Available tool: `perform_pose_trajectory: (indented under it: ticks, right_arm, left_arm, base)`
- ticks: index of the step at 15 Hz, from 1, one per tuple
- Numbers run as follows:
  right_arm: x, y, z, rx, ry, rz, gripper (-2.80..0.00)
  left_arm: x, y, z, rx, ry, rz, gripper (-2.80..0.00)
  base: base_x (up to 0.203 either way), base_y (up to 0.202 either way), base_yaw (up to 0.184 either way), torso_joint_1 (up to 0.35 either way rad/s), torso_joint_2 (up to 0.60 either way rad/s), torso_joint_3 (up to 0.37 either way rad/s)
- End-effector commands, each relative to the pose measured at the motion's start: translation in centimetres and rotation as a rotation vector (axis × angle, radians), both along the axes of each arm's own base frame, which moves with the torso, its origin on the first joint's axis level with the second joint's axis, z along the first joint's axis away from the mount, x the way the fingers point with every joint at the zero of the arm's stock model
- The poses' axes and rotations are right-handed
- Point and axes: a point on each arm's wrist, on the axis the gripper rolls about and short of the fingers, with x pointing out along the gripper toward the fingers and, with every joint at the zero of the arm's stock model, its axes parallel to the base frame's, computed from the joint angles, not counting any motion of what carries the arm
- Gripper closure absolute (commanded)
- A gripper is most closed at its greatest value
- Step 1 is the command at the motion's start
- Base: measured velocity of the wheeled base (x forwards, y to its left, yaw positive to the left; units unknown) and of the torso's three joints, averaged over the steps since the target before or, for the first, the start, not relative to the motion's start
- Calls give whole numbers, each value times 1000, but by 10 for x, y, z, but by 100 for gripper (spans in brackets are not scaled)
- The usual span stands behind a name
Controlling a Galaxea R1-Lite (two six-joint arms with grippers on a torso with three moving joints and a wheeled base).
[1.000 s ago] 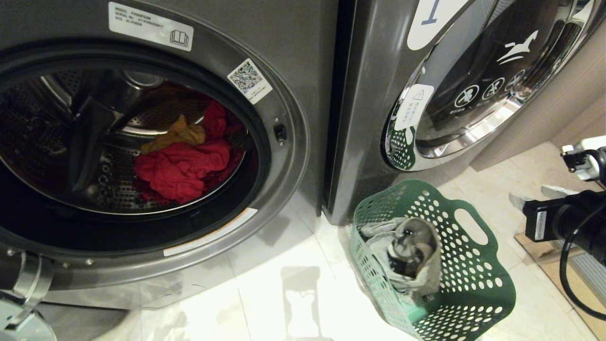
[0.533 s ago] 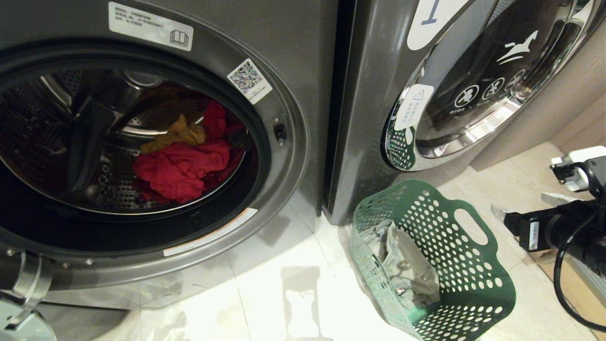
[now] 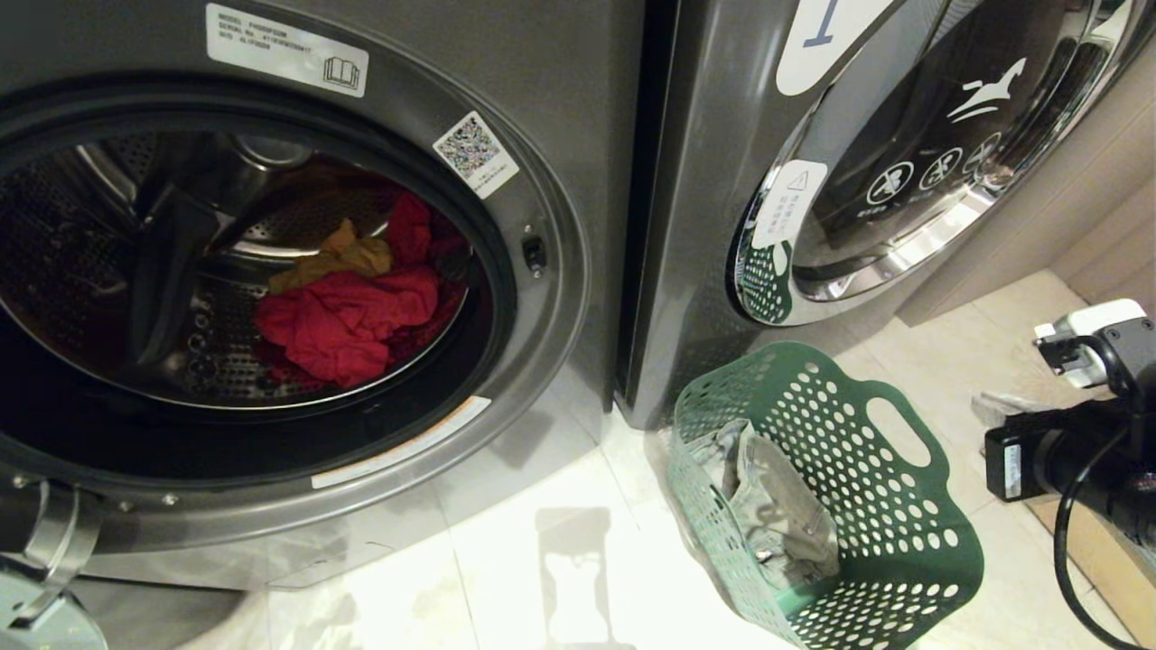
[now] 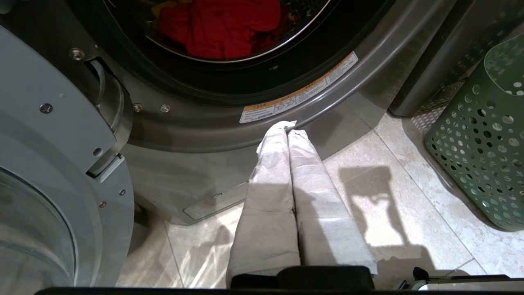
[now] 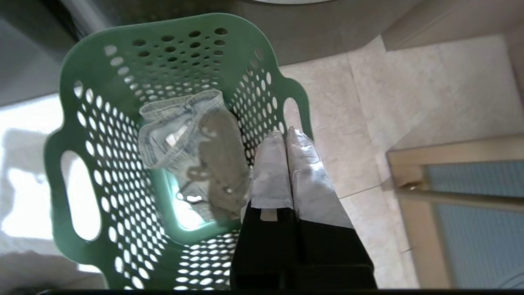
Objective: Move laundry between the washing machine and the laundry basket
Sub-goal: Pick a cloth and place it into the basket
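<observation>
Tiled laundry floor. My right gripper (image 5: 284,133) is closed and empty over the basket (image 5: 102,78) rim; grey-beige garment (image 5: 196,139) just below-left. Red laundry (image 3: 348,320) in the drum sits nearer my closed left gripper (image 4: 286,127).

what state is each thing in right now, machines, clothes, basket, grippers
washing machine: door open, drum holding clothes
red garment: crumpled in the drum
orange-yellow garment: bunched behind the red one
second machine: door closed
laundry basket: upright on the floor
grey-beige garment: lying in the basket
right gripper: shut, empty, above the basket rim
left gripper: shut, empty
</observation>
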Motion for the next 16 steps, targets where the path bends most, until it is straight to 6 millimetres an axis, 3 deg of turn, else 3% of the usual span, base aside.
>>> perform_pose_trajectory:
  ticks: [1,11,16]
  right_arm:
    - [2,1,-2,-11,9,1,0]
    - [0,0,-6,-22,23,2,0]
    - [-7,-2,-9,-19,10,1,0]
  left_arm:
    - [3,0,-11,0,39,0,0]
    - [3,0,-11,-2,38,0,0]
    - [3,0,-11,0,39,0,0]
  base:
    - [0,0,0,0,0,0]
    - [0,0,0,0,0,0]
    - [0,-12,128,4,2,2]
